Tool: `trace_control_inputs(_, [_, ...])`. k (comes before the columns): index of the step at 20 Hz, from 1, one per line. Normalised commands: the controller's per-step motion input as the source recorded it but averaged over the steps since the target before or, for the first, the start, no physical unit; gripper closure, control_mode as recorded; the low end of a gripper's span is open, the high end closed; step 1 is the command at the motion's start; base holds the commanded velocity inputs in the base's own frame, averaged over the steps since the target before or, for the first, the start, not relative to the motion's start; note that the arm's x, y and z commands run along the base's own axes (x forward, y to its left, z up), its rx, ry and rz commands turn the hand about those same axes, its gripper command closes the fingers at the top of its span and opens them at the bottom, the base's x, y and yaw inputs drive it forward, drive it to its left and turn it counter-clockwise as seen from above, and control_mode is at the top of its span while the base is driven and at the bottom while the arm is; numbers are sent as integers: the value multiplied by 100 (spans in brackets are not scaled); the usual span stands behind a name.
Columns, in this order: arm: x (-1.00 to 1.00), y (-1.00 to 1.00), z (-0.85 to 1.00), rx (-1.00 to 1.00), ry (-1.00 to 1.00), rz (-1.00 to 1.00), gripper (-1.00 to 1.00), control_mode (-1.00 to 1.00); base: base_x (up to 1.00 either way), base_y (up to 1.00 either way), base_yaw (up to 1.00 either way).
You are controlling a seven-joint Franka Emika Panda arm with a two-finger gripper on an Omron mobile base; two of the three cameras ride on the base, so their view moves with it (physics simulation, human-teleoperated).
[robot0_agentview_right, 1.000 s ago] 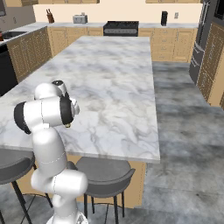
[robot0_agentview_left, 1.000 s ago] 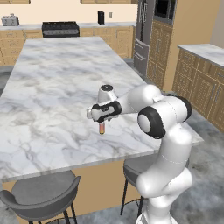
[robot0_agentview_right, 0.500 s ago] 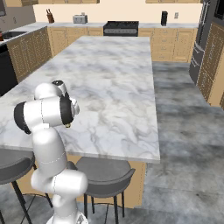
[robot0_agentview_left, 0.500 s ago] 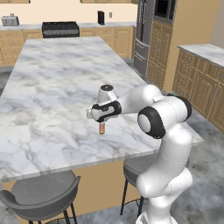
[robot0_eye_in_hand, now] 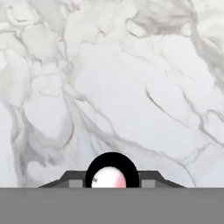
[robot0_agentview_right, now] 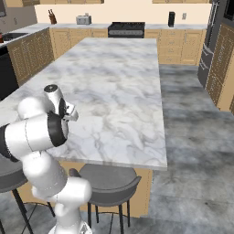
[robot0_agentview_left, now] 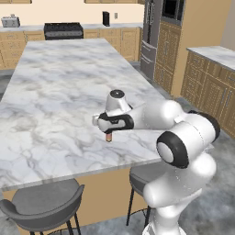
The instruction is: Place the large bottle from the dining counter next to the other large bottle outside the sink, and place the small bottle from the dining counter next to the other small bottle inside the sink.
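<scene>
End effector (robot0_agentview_left: 108, 134) pinching small bottle (robot0_agentview_left: 109, 137) at cap, low over island counter (robot0_agentview_left: 55, 87) nr front edge. Risk: slim body may swing or slip out w/ fast lift or base travel to sink; grip sits high, so keep accel low.

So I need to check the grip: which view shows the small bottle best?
The left base view: the small bottle hangs orange-tipped beneath the shut jaws. The hand view gives its black cap from above. The right base view has the arm across it.
</scene>
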Motion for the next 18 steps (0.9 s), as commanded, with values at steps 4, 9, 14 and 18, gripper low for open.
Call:
trace_control_inputs(4, [-67, -3, 59, 6, -15, 0, 100, -100, 0, 0, 0])
trace_control_inputs(9, [-43, -15, 76, 4, -6, 0, 100, -100, 0, 0, 0])
trace_control_inputs(14, [-50, -39, 79, 1, -7, 0, 100, -100, 0, 0, 0])
trace_control_inputs(18, [-64, -19, 67, -4, -1, 0, 100, -100, 0, 0, 0])
